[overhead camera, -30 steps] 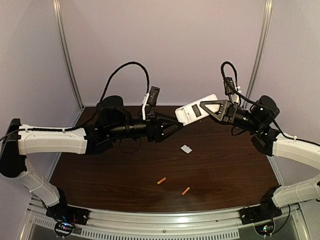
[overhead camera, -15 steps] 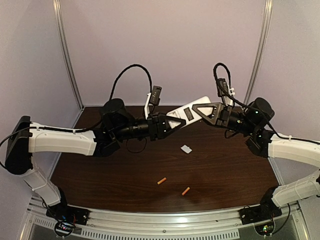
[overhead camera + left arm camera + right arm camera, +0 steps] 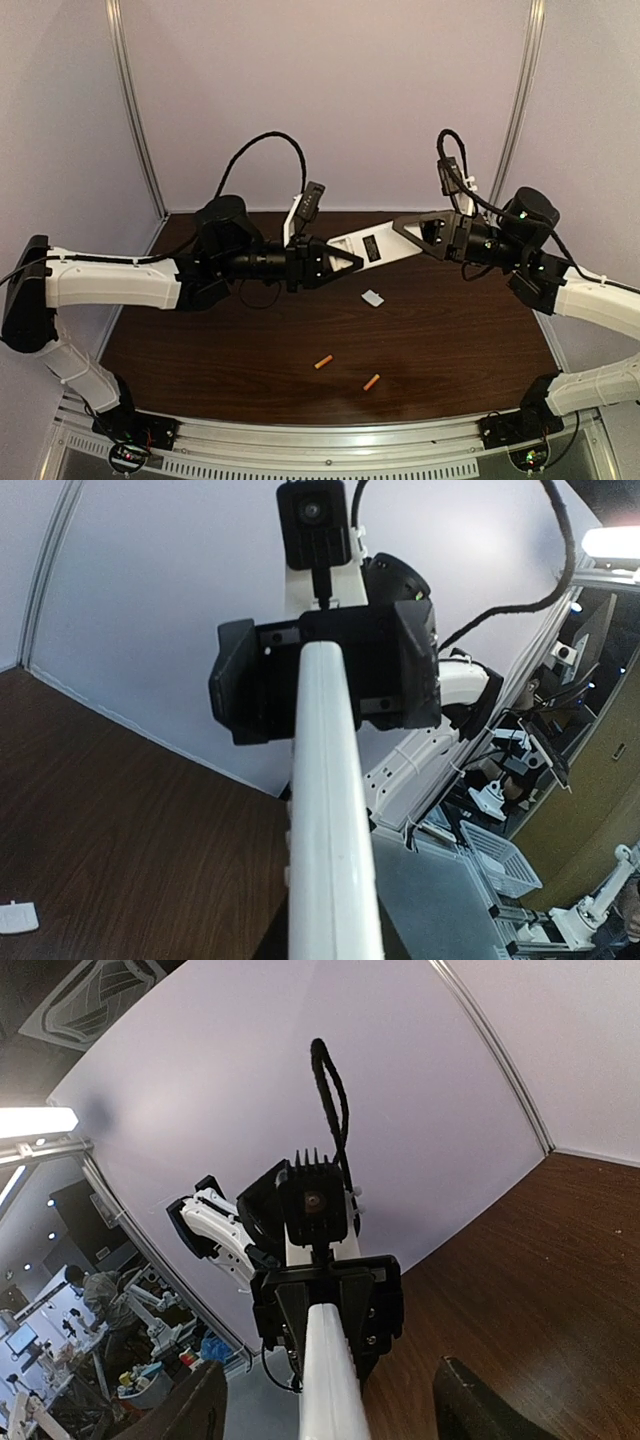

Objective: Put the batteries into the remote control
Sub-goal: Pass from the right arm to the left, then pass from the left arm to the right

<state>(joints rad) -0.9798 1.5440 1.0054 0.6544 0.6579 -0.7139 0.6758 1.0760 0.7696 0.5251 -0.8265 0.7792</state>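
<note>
The white remote control (image 3: 388,246) hangs in the air above the back of the table, its dark slot facing up. My left gripper (image 3: 352,260) is shut on its left end. My right gripper (image 3: 400,230) stands open around the right end, with its fingers (image 3: 195,1405) well apart on either side of the white bar (image 3: 330,1380). In the left wrist view the remote (image 3: 325,810) runs edge-on away from me toward the right gripper (image 3: 325,670). Two orange batteries (image 3: 323,362) (image 3: 371,382) lie on the table near the front.
A small loose white cover piece (image 3: 372,297) (image 3: 15,917) lies on the dark wooden table (image 3: 470,330) below the remote. Purple walls close in the back and both sides. A metal rail runs along the front edge.
My left gripper has closed on the remote. My right gripper has opened and let go of it. The remote now sits a little lower and flatter.
</note>
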